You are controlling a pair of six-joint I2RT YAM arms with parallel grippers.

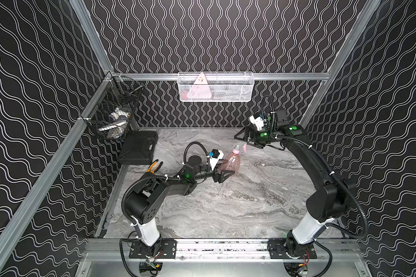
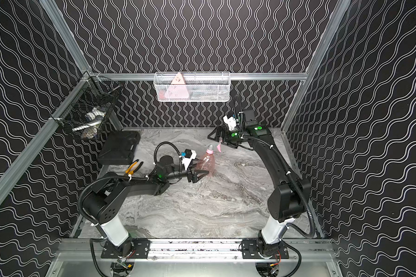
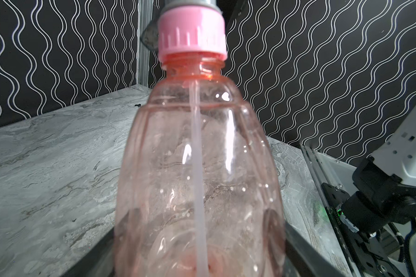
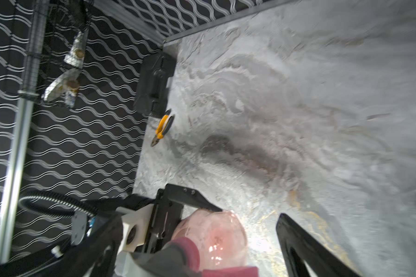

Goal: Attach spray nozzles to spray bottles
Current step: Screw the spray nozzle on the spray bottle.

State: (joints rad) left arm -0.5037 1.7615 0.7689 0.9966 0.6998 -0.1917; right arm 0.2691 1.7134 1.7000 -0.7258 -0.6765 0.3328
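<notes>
The left gripper [image 1: 227, 169] is clamping the base of the spray bottle [image 3: 197, 167] near the table's [image 1: 226, 215] middle. The spray nozzle [image 1: 237, 148] is sitting collar-down on its neck, dip tube inside, so attaching is looking done, though I cannot tell how tight. The right gripper [image 1: 241, 140] is hanging wide open just beside the nozzle, holding nothing. The black wire basket [image 1: 91, 124] is holding pale, unclear items; the white mesh basket [image 1: 238, 91] is holding a pink triangular card [image 1: 200, 90]

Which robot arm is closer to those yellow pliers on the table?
Left. The left end effector holds the spray bottle well to the right of the pliers; the right end effector is open, beyond the bottle.
</notes>
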